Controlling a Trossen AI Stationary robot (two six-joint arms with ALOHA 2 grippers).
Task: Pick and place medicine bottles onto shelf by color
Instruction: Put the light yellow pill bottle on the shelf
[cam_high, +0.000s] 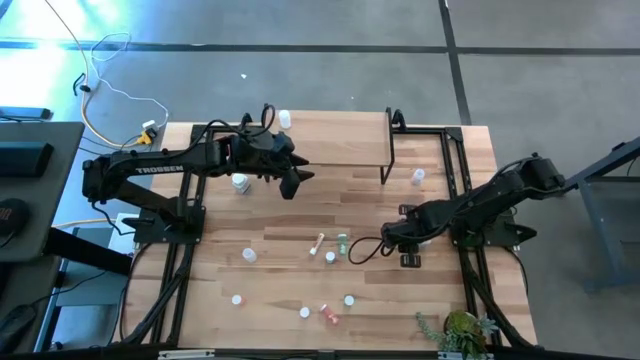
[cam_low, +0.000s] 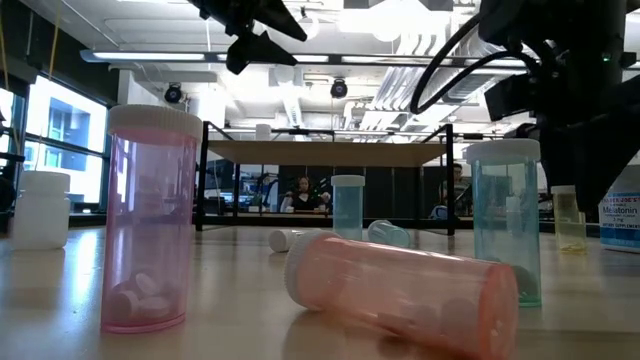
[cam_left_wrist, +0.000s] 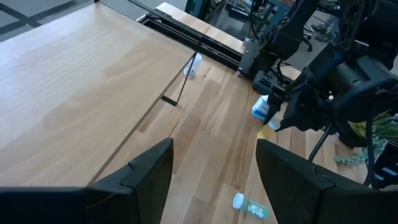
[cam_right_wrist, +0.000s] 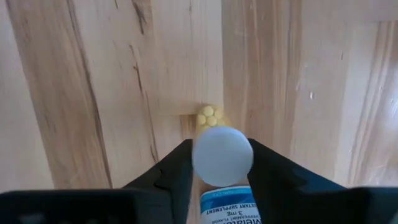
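Observation:
A small yellowish bottle (cam_right_wrist: 211, 116) with a white cap stands upright on the table at the right, yellow pills showing inside it; in the low view the same yellowish bottle (cam_low: 567, 218) stands at the far right. My right gripper (cam_right_wrist: 222, 163) comes down on it from above and is closed on its cap. My left gripper (cam_high: 295, 180) hangs open and empty over the table, just in front of the light-wood shelf (cam_high: 335, 140). Other medicine bottles lie scattered across the near half: a green one (cam_high: 343, 243), a pink one (cam_high: 328, 316) and several white or clear ones. My right gripper pinches the white cap (cam_right_wrist: 205, 163) of the yellowish bottle between its two fingers, one on each side. The fingers point straight down from above. The bottle stands upright with its bottom on the table.
A blue-and-white labelled bottle stands right next to the held bottle. A white bottle (cam_high: 240, 183) stands below my left arm, a clear one (cam_high: 418, 177) by the shelf's right leg. Black arm frames run along both table sides. A plant (cam_high: 460, 330) sits at the near right.

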